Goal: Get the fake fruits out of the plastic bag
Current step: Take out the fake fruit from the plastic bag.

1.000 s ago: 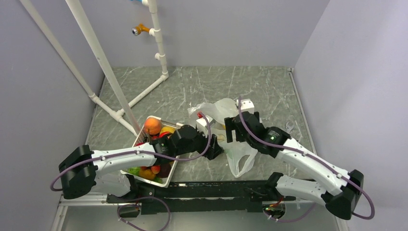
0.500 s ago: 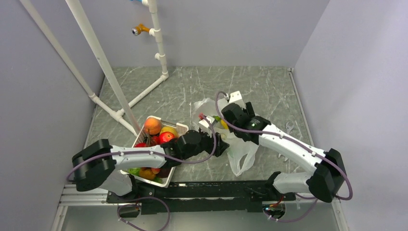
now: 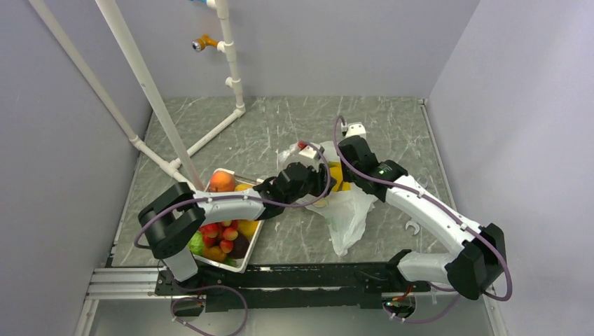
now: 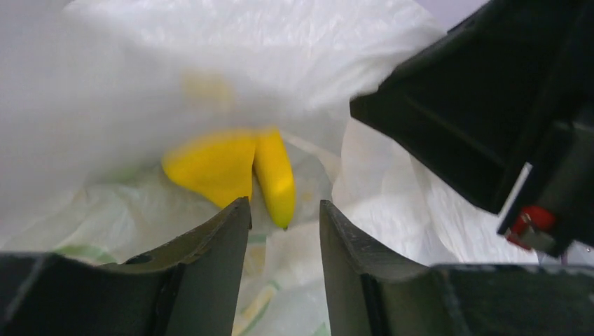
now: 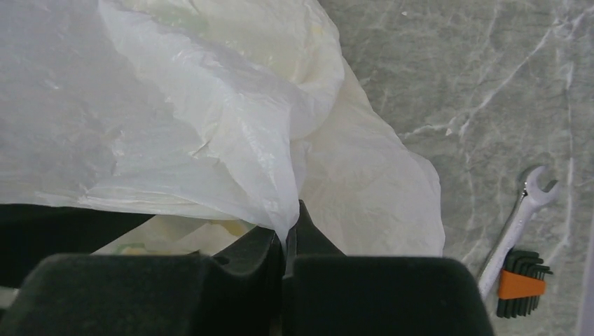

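While right pincer (image 5: 288, 234) pinches one plastic bag (image 5: 175, 126), left pincer (image 4: 285, 210) parted, one banana (image 4: 274, 175) inside.

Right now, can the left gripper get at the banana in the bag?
Probably yes. The right gripper pinches a fold of the plastic bag, and the banana lies bare just ahead of the left gripper, jaws parted, nothing between.

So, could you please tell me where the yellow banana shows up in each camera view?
Top external: the banana sits mid-frame, inside the plastic bag.
Left wrist: the banana is at centre frame, inside the bag.
Right wrist: not visible.
Shared landmark: the white plastic bag.
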Action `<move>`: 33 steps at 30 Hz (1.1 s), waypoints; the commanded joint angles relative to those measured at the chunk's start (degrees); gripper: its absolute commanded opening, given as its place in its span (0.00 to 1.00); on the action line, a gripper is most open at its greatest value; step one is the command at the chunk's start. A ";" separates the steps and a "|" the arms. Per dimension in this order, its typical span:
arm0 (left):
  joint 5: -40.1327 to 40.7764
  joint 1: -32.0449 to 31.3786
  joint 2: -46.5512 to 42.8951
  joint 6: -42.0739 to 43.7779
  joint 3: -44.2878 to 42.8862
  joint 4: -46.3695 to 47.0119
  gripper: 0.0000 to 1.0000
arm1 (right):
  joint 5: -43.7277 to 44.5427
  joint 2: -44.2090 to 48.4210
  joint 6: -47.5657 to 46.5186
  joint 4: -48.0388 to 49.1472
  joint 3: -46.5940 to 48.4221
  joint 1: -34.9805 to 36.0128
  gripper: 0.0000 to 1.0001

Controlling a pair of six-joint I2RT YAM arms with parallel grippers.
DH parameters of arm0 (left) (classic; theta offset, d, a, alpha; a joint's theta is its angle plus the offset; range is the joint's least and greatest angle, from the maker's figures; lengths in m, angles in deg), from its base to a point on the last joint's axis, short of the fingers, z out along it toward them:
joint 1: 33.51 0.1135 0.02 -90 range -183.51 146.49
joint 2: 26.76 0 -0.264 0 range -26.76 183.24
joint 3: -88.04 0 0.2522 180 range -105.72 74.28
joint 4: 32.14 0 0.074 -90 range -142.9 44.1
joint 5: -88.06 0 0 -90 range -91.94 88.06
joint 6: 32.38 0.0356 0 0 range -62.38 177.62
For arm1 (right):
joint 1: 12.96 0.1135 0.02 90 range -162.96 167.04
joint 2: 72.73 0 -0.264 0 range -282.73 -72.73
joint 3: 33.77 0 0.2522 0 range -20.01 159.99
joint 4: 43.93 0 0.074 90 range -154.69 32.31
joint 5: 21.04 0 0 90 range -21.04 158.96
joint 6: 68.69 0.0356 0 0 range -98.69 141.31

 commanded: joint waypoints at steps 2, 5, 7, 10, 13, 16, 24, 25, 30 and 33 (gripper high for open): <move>-4.03 1.55 4.47 -0.68 -8.56 -3.45 0.44 | -3.87 2.83 2.30 1.90 1.10 -1.81 0.01; -5.83 2.31 7.71 -0.42 -11.19 -4.89 0.42 | -4.13 2.70 2.38 2.11 0.89 -2.96 0.00; -4.94 2.34 9.22 0.11 -12.92 -7.03 0.43 | -4.46 2.27 2.36 1.97 0.84 -3.51 0.00; -3.95 2.42 11.54 1.72 -15.16 -8.93 0.52 | -4.95 2.14 2.38 2.04 0.58 -4.01 0.00; -2.76 2.51 14.28 3.79 -18.90 -12.34 0.59 | -5.34 2.63 2.28 2.55 -0.11 -4.38 0.00; -2.35 2.75 17.41 4.75 -22.17 -15.68 0.65 | -5.41 2.96 1.99 2.69 -0.63 -4.84 0.00; 0.79 2.91 25.38 5.78 -31.24 -24.16 0.84 | -6.81 2.95 1.82 3.19 -2.15 -5.40 0.00; 1.26 2.94 25.97 5.94 -32.21 -25.39 0.84 | -6.90 2.99 1.83 3.28 -2.31 -5.53 0.00; 6.82 2.81 26.25 6.79 -33.68 -29.54 0.83 | -7.06 3.02 1.75 3.76 -3.19 -5.99 0.00; 9.05 2.86 24.75 7.30 -33.00 -29.10 0.83 | -7.57 2.89 1.66 3.86 -3.15 -6.25 0.00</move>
